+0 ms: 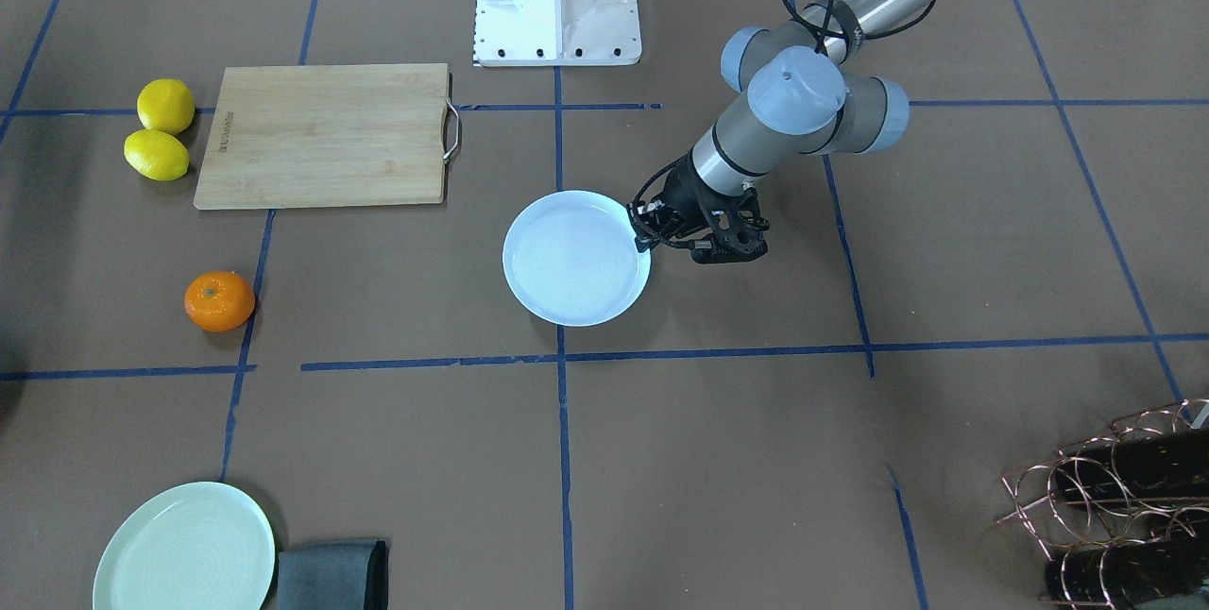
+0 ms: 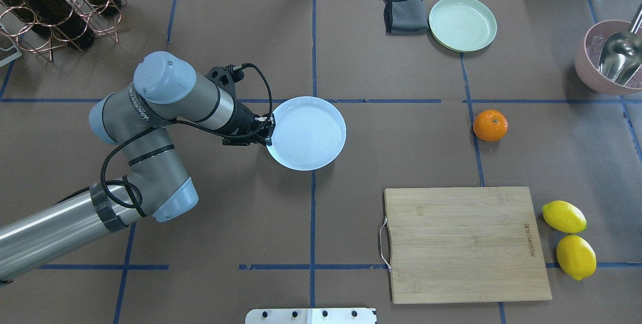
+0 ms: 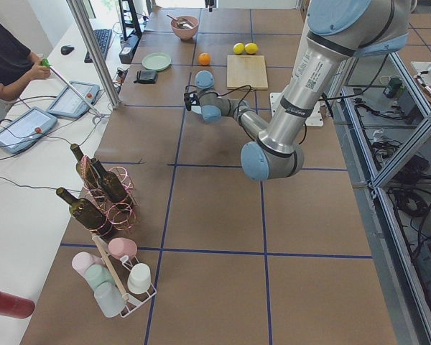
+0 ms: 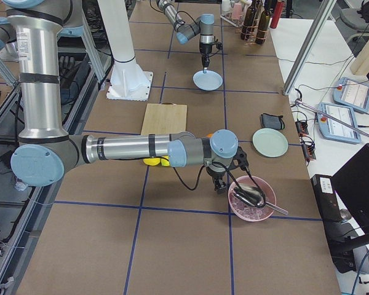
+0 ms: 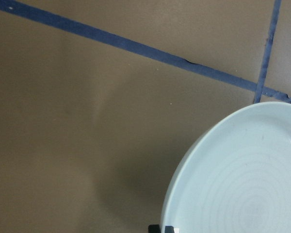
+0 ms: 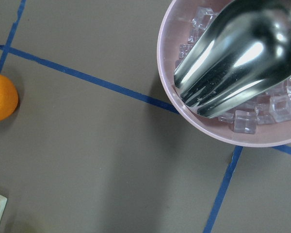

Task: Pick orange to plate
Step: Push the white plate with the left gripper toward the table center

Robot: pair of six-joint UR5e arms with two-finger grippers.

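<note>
The orange (image 2: 490, 125) lies alone on the brown table, far to the right of the plate in the overhead view, and shows at the left edge of the right wrist view as the orange (image 6: 0, 96). The pale bluish plate (image 2: 307, 133) sits near the table's middle. My left gripper (image 2: 269, 131) is shut on the plate's left rim. The front view shows the same grip, with the left gripper (image 1: 644, 230) at the edge of the plate (image 1: 576, 258). My right gripper (image 4: 220, 186) hangs beside the pink bowl, between it and the orange; it is open.
A wooden cutting board (image 2: 464, 244) lies near the robot, with two lemons (image 2: 564, 217) to its right. A mint-green plate (image 2: 462, 23) and a grey cloth (image 2: 405, 14) are at the far side. The pink bowl (image 2: 609, 58) holds ice and a metal scoop. A wine rack (image 2: 50, 3) stands far left.
</note>
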